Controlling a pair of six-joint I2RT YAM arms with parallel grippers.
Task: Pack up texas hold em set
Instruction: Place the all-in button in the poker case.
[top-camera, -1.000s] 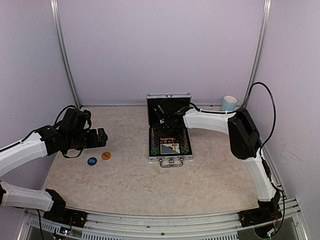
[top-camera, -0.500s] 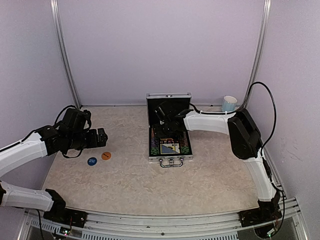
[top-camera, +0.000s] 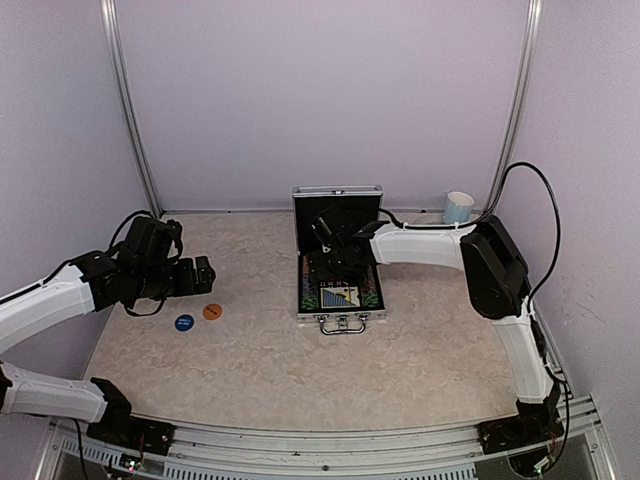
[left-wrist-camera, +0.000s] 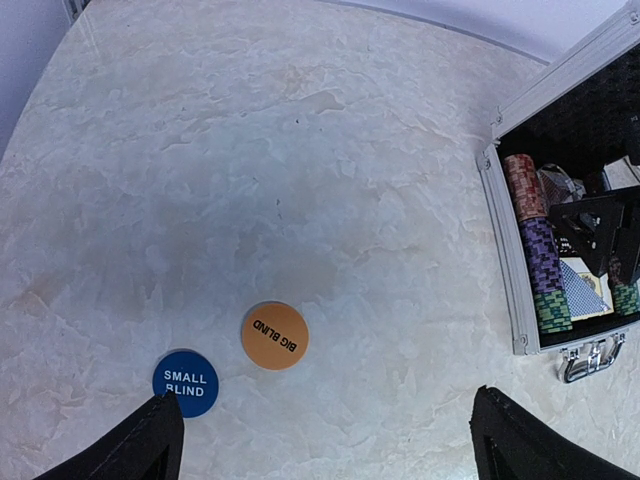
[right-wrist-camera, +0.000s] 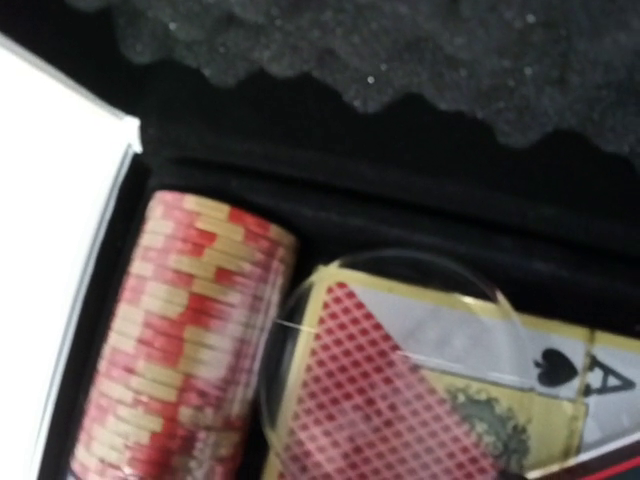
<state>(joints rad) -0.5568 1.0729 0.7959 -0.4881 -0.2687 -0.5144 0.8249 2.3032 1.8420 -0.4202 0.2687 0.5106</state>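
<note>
The silver briefcase (top-camera: 340, 298) lies open at mid-table with its lid (top-camera: 337, 205) upright. Chip rows (left-wrist-camera: 535, 250) and a card deck fill it. My right gripper (top-camera: 335, 250) reaches low into the case's far end, and its fingers do not show in its own view. That view shows a red chip row (right-wrist-camera: 180, 340), with a clear disc (right-wrist-camera: 300, 330) lying on a red-backed deck (right-wrist-camera: 400, 410) beside it. On the table to the left lie an orange "BIG BLIND" disc (left-wrist-camera: 275, 335) and a blue "SMALL BLIND" disc (left-wrist-camera: 185, 383). My left gripper (left-wrist-camera: 330, 450) hovers open above them, empty.
A light-blue mug (top-camera: 458, 206) stands at the back right corner near the wall. Metal frame posts rise at both back corners. The case's latch handle (top-camera: 341, 324) faces the front edge.
My right arm's elbow has drifted slightly right, while its gripper stays in the case's far end. The left arm and both discs have not moved.
</note>
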